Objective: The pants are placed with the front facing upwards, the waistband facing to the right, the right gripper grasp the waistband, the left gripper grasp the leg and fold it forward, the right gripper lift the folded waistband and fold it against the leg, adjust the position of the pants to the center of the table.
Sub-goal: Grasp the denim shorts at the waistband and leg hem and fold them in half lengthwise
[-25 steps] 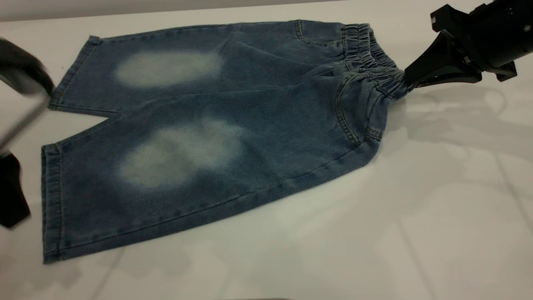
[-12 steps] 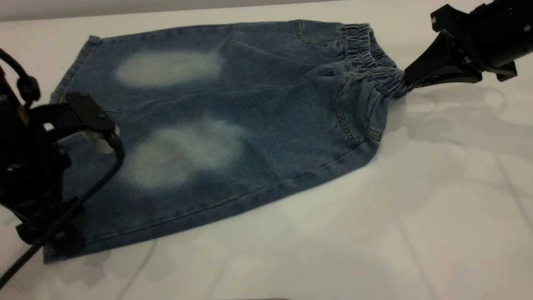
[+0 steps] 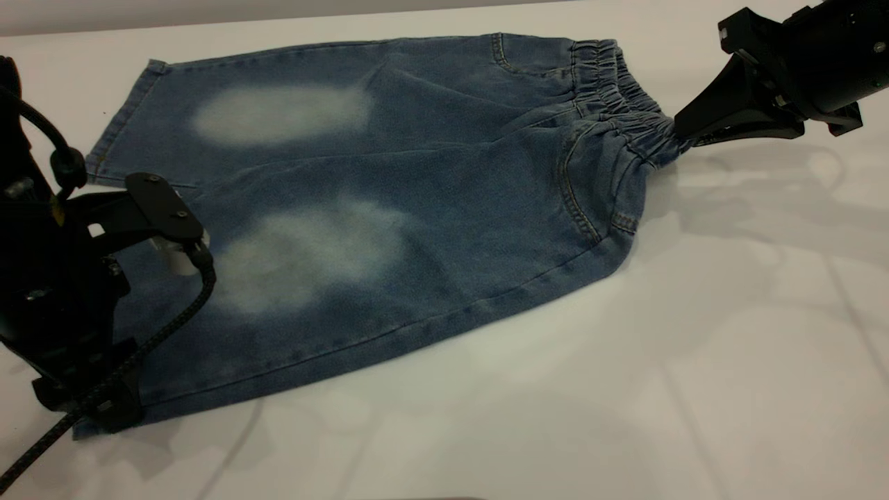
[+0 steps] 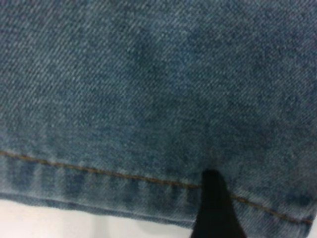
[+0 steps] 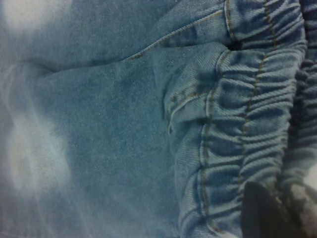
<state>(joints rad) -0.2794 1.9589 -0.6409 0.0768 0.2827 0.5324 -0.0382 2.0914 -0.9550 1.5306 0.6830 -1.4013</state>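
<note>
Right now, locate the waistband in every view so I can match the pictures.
Exterior view: the waistband runs along the right end of the pants, pinched at its near end by the right gripper.
Left wrist view: not in it; only a leg hem shows.
Right wrist view: the ruffled band.
Shared landmark: orange stitching.

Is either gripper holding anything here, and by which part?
The right gripper pinches the pants by the waistband. The left gripper is at the leg hem; its grip cannot be told.

Bare table (image 3: 694, 361) near side free; left pincer (image 3: 76, 361) covers hem.
</note>
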